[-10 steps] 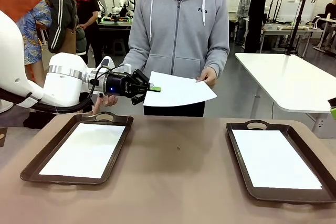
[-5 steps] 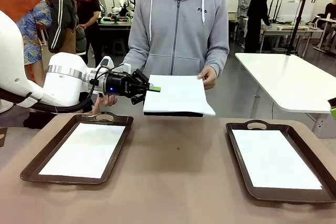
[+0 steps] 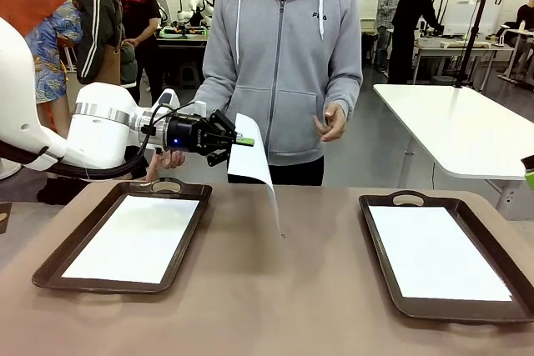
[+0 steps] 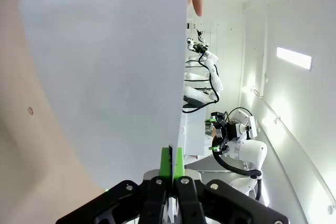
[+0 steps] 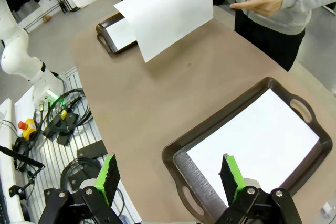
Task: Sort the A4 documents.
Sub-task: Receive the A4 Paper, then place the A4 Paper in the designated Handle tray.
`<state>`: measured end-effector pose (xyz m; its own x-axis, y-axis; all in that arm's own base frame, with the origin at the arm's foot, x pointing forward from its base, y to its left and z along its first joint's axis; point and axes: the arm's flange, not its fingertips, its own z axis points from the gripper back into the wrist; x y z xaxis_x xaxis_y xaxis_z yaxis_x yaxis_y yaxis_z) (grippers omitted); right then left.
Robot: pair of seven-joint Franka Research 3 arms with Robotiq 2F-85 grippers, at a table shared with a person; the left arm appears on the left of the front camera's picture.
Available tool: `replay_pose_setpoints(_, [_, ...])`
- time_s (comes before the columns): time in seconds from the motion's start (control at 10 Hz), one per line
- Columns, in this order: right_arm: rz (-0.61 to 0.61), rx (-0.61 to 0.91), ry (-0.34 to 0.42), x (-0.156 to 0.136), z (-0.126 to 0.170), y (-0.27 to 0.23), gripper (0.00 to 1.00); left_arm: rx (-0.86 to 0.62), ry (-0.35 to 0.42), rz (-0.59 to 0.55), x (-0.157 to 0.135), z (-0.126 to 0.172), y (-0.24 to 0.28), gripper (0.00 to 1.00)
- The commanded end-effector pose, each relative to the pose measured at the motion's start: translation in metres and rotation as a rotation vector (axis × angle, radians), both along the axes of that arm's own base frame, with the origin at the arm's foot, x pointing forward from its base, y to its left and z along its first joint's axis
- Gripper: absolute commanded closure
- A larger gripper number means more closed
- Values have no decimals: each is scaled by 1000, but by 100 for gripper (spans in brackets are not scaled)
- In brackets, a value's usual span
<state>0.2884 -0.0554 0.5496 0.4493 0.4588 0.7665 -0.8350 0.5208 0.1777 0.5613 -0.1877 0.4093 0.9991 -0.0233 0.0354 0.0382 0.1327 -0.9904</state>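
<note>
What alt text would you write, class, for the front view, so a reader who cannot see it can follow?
The robot's left claw pinches one white A4 sheet by its edge, and the sheet droops toward the brown table. A person in a grey hoodie stands behind it, hand open. Two dark trays each hold white paper.

Front view: two trays on the table [image 3: 284, 289] — left tray [image 3: 50, 268] toward the table's left edge, right tray [image 3: 380, 243] toward its right, well apart. One sheet lies in the left tray [image 3: 133, 238], one in the right [image 3: 435, 252]. Behind the table, at its far edge, stands the person [image 3: 284, 64]. The left end effector [image 3: 244, 141] sits above the far side of the table, between left tray and person — pinching a sheet [image 3: 254, 168] that hangs down from it. The right end effector [image 5: 170, 177] hovers off to the right of the right tray, only its tip in view.
</note>
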Motion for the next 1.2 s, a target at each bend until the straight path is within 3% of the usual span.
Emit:
replay_pose_setpoints(0.0, [11,-5,5,0,-2,0,0,-11,-9,-12,2,-1,-1,100])
replay_pose_setpoints(0.8, [11,-5,5,0,-2,0,0,-1,0,-2,0,0,0,99])
replay_pose_setpoints(0.9, [11,-5,5,0,-2,0,0,103,-70,-111,0,7,-7,99])
replay_pose_setpoints(1.1, [11,-5,5,0,-2,0,0,251,-79,-176,-2,17,-13,99])
